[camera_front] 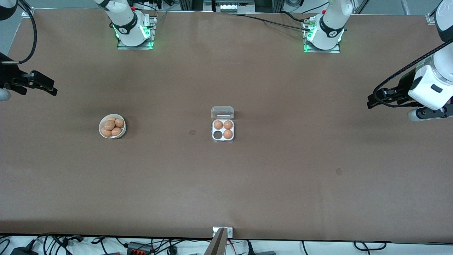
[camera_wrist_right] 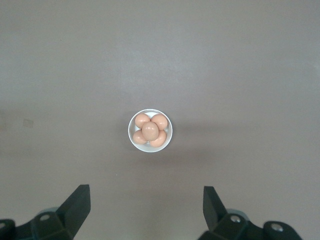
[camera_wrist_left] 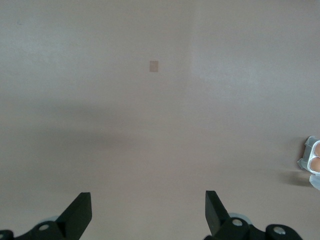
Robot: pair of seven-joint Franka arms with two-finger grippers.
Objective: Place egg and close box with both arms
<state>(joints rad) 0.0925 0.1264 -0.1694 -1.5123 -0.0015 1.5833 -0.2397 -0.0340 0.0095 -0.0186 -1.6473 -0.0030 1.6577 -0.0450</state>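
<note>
I see the brown table (camera_front: 226, 184) filling nearly the whole front view, bare apart from two small groups of things. Both arms wait, pulled out to the table's ends. The left arm (camera_front: 433, 85) hangs over its end of the table with the left gripper (camera_wrist_left: 148, 212) empty, its fingers spread wide apart above bare tabletop. The right arm reaches in at its own end, and the right gripper (camera_wrist_right: 146, 210) is likewise empty with fingers held wide apart; from its wrist camera I look down toward the bowl.

The box (camera_front: 223, 130) sits near the middle of the table, its clear lid (camera_front: 222, 112) folded back, lying on the side toward the robots' bases. Three of its four cells hold brown eggs (camera_front: 228, 134); the fourth cell (camera_front: 217, 134), on the side nearer the front camera and toward the right arm's end, shows dark.

The white bowl (camera_front: 122, 133) stands well apart from the box, toward the right arm's end, piled with brown eggs (camera_front: 109, 124).
</note>
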